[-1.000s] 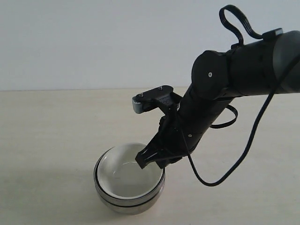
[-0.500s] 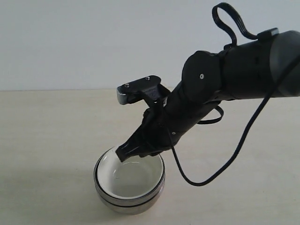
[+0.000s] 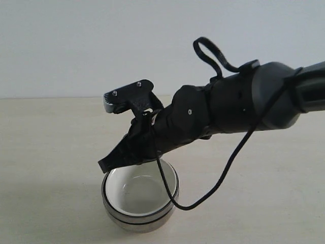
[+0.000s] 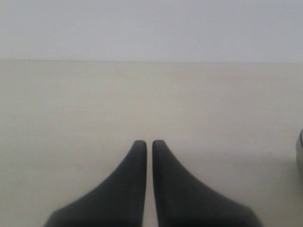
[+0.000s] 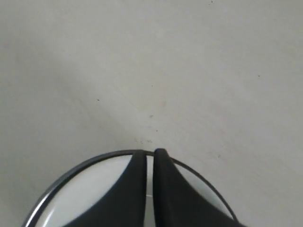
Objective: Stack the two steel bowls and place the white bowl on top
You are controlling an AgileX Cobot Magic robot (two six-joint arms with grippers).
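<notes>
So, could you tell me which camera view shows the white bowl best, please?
The exterior view: the white bowl shows almost whole there, seated in the steel bowls. The right wrist view catches only part of its inside, behind the shut right gripper. The left wrist view shows only an unidentifiable dark sliver at its edge.

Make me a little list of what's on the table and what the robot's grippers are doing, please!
steel bowls: stacked, one inside the other, on the table
white bowl: nested on top, upright, looks empty
right gripper: shut, holding nothing, over the stack's rim
left gripper: shut, holding nothing, over bare table
task: looks done
</notes>
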